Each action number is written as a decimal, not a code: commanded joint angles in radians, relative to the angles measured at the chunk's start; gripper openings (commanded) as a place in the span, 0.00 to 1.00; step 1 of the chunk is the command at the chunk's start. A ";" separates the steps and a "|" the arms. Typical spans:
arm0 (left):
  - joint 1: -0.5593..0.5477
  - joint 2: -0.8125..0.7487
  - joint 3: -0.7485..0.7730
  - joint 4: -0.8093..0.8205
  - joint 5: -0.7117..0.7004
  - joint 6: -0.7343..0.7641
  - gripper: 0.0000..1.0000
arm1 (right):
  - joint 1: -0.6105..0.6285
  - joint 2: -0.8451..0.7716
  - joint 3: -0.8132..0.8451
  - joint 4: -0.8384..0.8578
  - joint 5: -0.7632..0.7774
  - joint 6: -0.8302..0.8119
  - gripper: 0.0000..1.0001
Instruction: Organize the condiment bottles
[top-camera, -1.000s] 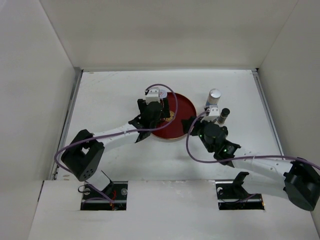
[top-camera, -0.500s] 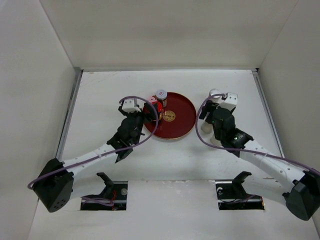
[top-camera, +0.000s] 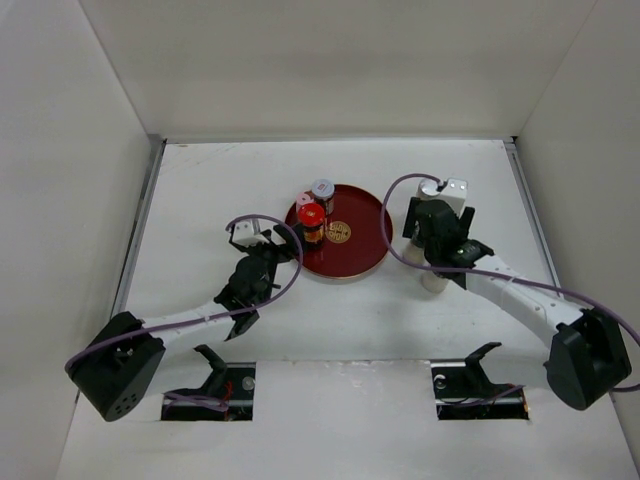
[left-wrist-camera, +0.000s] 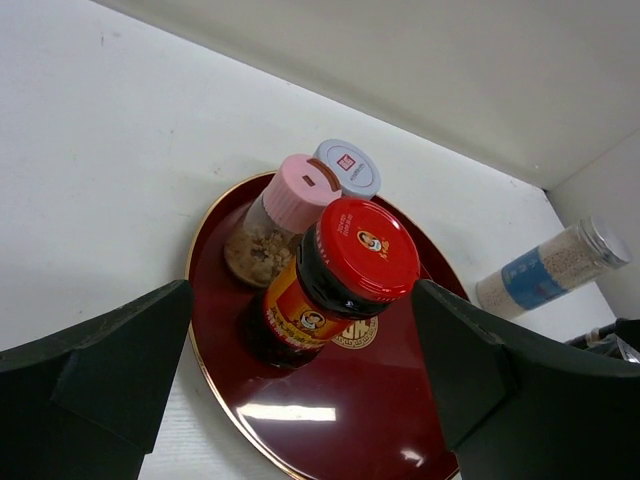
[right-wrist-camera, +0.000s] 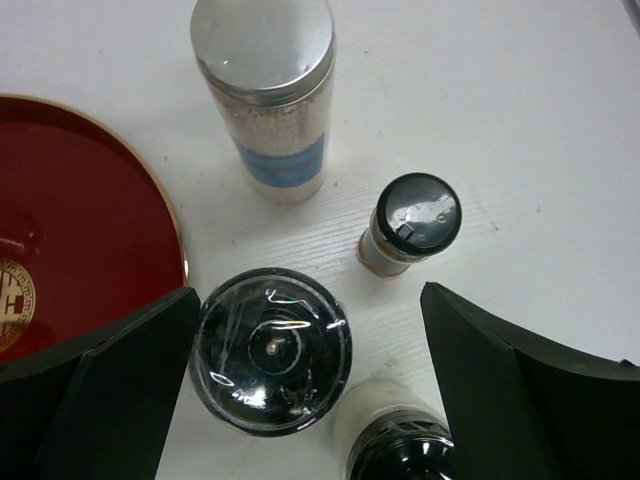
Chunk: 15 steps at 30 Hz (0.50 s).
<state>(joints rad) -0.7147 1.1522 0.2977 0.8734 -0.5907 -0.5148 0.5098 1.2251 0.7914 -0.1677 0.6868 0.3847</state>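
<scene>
On the round red tray (left-wrist-camera: 330, 420) stand three condiment bottles: a red-lidded dark jar (left-wrist-camera: 345, 265), a pink-capped shaker (left-wrist-camera: 290, 205) and a white-lidded jar (left-wrist-camera: 347, 167). My left gripper (left-wrist-camera: 300, 400) is open just short of the tray's near left rim, touching none of them. Right of the tray, on the table, stand a tall silver-lidded bottle with a blue band (right-wrist-camera: 265, 90), a small dark-capped shaker (right-wrist-camera: 410, 225) and a black-topped grinder (right-wrist-camera: 270, 350). My right gripper (right-wrist-camera: 310, 390) hangs open over these, the grinder just inside its left finger.
A second black-topped pale bottle (right-wrist-camera: 400, 445) stands close beside the grinder, below my right wrist. The tray (top-camera: 350, 240) sits mid-table, with the left gripper (top-camera: 280, 252) on its left and the right gripper (top-camera: 436, 240) on its right. White walls enclose the table.
My left gripper drew back to the left. My right gripper opened wide and moved over the bottles on the right.
</scene>
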 joint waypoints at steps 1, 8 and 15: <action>0.010 0.003 -0.012 0.096 0.009 -0.033 0.92 | -0.001 0.010 0.039 -0.012 -0.052 0.005 0.98; 0.013 0.026 -0.009 0.096 0.009 -0.033 0.93 | 0.011 0.088 0.035 0.045 -0.124 0.036 0.89; 0.024 0.034 -0.011 0.099 0.009 -0.033 0.93 | 0.038 0.054 0.037 0.135 -0.024 0.008 0.58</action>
<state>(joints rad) -0.7002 1.1831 0.2920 0.9081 -0.5900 -0.5331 0.5194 1.3273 0.7921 -0.1478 0.5972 0.4076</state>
